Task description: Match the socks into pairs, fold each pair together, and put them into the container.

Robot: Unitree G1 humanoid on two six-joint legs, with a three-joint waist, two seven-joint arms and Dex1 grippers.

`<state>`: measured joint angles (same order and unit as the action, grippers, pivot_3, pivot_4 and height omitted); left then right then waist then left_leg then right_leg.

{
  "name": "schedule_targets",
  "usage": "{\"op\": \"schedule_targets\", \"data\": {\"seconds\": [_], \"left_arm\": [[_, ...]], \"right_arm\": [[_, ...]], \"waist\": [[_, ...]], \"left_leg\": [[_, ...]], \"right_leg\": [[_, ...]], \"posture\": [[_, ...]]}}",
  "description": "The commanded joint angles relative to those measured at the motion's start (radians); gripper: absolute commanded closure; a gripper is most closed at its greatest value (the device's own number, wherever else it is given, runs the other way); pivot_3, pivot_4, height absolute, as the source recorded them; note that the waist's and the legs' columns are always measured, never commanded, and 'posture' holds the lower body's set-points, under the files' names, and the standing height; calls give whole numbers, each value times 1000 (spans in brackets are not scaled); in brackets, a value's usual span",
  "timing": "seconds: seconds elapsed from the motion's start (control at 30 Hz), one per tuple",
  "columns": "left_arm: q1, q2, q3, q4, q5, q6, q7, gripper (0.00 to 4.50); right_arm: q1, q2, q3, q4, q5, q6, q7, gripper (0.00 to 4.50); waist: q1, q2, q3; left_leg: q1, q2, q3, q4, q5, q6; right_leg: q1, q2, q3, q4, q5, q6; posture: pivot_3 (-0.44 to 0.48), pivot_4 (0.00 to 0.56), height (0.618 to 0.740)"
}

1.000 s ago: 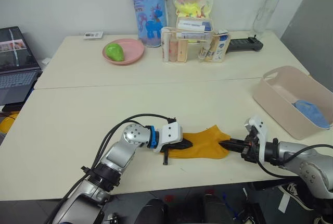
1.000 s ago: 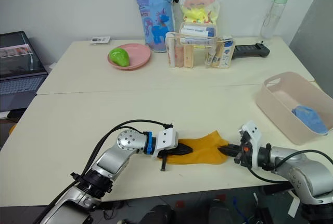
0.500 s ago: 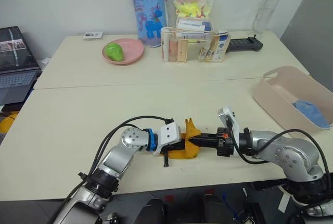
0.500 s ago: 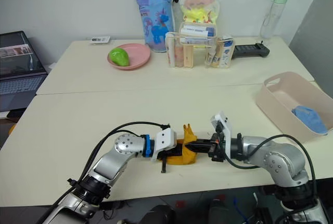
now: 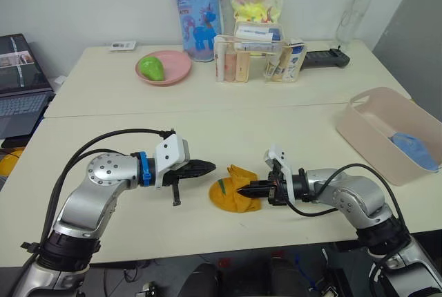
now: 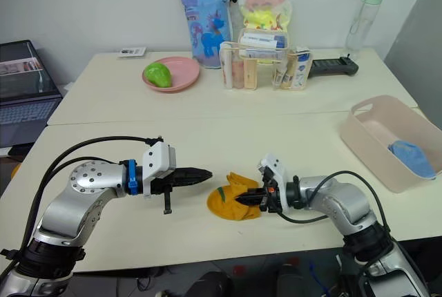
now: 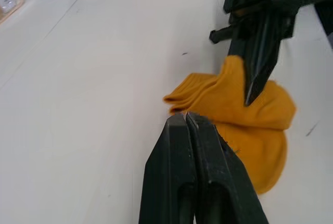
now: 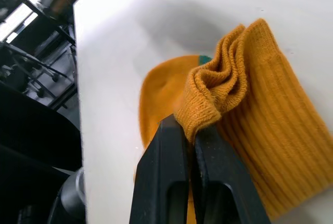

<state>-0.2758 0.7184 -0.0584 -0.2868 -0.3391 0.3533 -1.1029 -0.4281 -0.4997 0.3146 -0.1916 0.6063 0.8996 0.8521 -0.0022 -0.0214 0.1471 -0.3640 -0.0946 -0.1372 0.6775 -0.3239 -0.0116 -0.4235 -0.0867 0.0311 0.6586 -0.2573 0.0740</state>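
My main concern is the fold coming undone. The right gripper (image 6: 243, 199) pinches only a bunched cuff edge of the mustard socks (image 5: 233, 197), so if I lift now the layers may slide apart and the pair could open on the way to the container (image 5: 384, 135). A second risk is dragging: pulling sideways instead of up would smear the bundle across the table (image 5: 124, 145).

The right arm reaches in low from the robot's right, forearm nearly level with the table, fingers pointing toward the left arm. In the right wrist view its fingers (image 8: 161, 182) are pressed together on the knit fold. I cannot tell whether both socks are caught or just one layer.

The left arm is bent at the elbow, forearm level, and the left gripper (image 5: 207, 167) points at the bundle but stands apart from it. The left wrist view shows its fingers (image 7: 179, 166) fully closed, with nothing between them.

The mustard bundle lies folded near the table's front edge, between the two grippers. A light blue sock (image 5: 413, 150) already sits inside the container at the far right.
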Motion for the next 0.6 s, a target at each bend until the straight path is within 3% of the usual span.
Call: {"op": "schedule_targets", "data": {"seconds": [0.03,0.1,0.3,0.4,0.6], "left_arm": [[-13,0,-13,-33,-9,-20,-5,4500],[-25,-18,-28,-30,-8,-27,5,4500],[-82,-94,-85,4,16,-62,29,4500],[-85,-106,-109,17,29,-72,28,4500],[0,-24,-196,96,224,-215,40,4500]], "right_arm": [[-23,18,-29,-25,25,-4,29,3922],[-23,4,-51,-57,59,25,52,3389],[-21,-9,-175,-156,236,177,37,1199],[-15,-19,-228,-175,283,225,6,1199],[18,-93,-242,-144,198,209,-60,1199]], "waist": [[-1,0,0],[-1,0,0],[2,0,0],[1,0,0],[1,0,0]], "left_leg": [[0,0,0,0,0,0],[0,0,0,0,0,0],[0,0,-1,0,0,0],[0,0,-1,0,0,0],[0,0,0,-1,0,0]], "right_leg": [[0,0,0,0,0,0],[0,0,0,0,0,0],[1,0,0,0,0,0],[0,0,0,0,0,0],[0,0,1,0,0,0]], "posture": [[0,150,740],[0,150,740],[0,150,740],[0,150,740],[0,150,740]]}}
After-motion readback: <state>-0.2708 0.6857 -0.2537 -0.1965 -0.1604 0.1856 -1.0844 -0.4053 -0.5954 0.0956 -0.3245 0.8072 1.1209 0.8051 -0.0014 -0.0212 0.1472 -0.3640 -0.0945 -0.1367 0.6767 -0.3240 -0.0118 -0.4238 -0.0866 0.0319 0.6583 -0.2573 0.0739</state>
